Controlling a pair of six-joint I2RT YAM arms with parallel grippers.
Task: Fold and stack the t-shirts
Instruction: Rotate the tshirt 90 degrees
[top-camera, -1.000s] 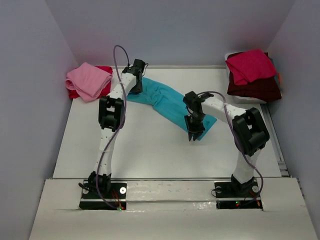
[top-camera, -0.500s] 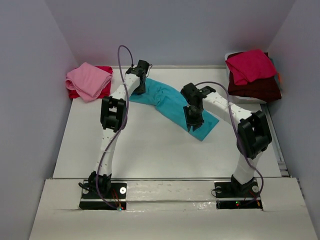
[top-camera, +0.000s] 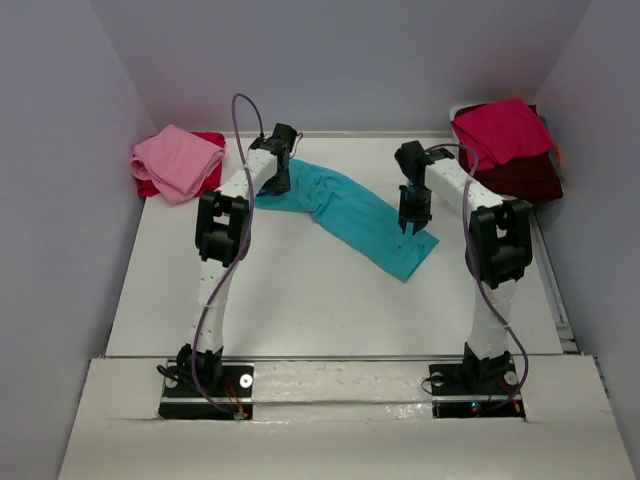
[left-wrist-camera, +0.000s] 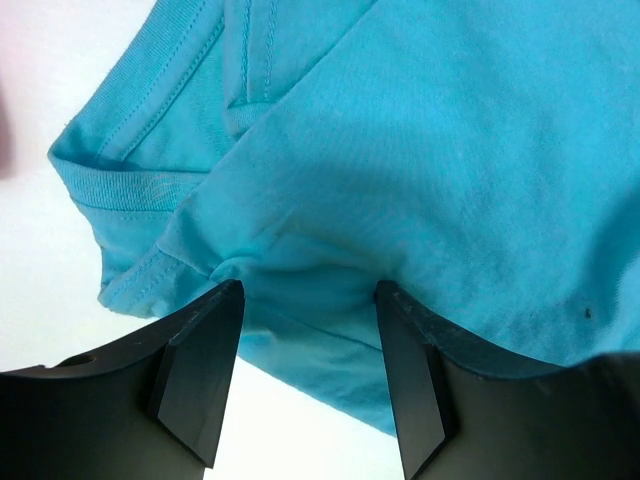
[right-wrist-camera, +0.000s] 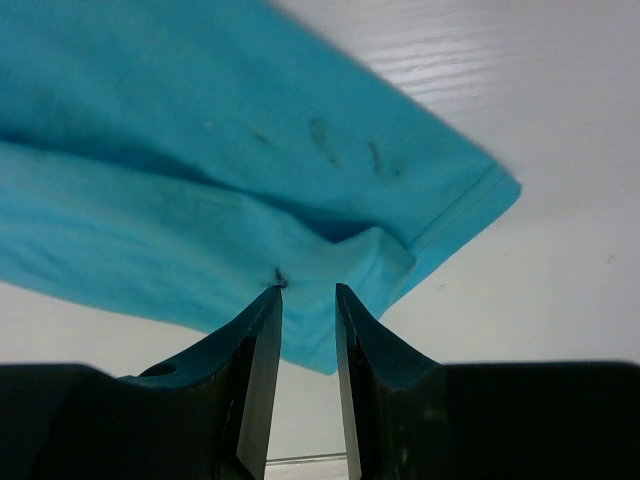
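Far left corner: a folded pink cotton t-shirt (top-camera: 175, 160) lies on top of a red cloth t-shirt (top-camera: 212, 140), of which only the edges show.

Left arm: it reaches forward to the far-left end of the turquoise short-sleeved cloth t-shirt (top-camera: 350, 215). The left gripper (top-camera: 277, 185) is down on that end. In the wrist view its black fingers (left-wrist-camera: 200, 370) stand well apart with their tips against the fabric, and a pucker of cloth is gathered between them. Creases radiate from both tips, and a stitched, ribbed edge band lies just beyond the pucker.

Centre: the turquoise t-shirt lies on the white table (top-camera: 300, 300) as a long narrow band, running diagonally from far left to nearer right.

Right arm: the right gripper (top-camera: 412, 228) points down over the band's right end, close to the hemmed corner. In the wrist view the jaws are nearly together, leaving a slim gap. The fingertips hover above the fabric, holding nothing.

Far right corner: a crimson cloth t-shirt (top-camera: 500, 130) rests on a folded dark maroon t-shirt (top-camera: 515, 178), well apart from the turquoise one.
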